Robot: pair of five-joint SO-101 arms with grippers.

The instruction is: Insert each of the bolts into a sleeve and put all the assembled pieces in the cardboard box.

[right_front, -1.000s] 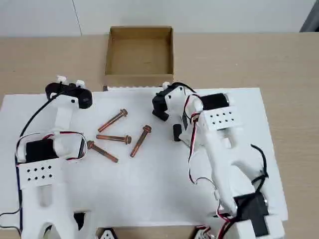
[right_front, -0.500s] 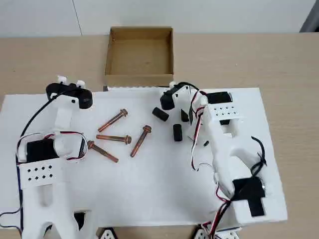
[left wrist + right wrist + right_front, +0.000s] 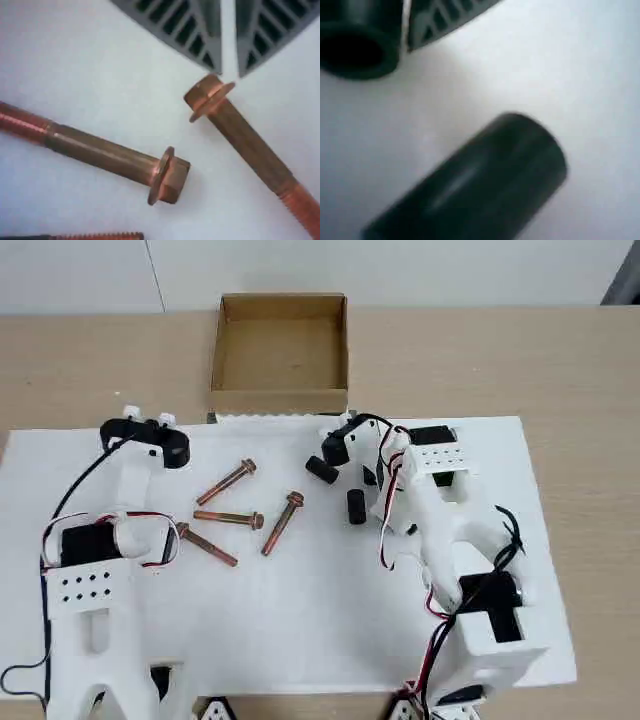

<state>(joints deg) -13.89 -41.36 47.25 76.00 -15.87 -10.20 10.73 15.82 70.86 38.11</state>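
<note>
Four copper-coloured bolts [image 3: 228, 517] lie loose on the white sheet [image 3: 300, 620], bunched left of centre, none in a sleeve. Two black sleeves sit to the right of them, clear of the bolts: the far sleeve [image 3: 321, 471] towards the box side, the near sleeve [image 3: 355, 506] a bit closer to the arm bases. The cardboard box [image 3: 228, 348] stands on the table [image 3: 580, 360] just past the sheet's far edge, approx. in line w/ the bolts and sleeves. The left gripper [image 3: 229, 67] hangs over the sheet on the left side; its jaws are nearly together w/ a thin slit between and nothing in it, tips close by one bolt's head. The right gripper [image 3: 343, 445] is just to the right of the two sleeves; can't tell if it's wide, narrow or holding anything.
</note>
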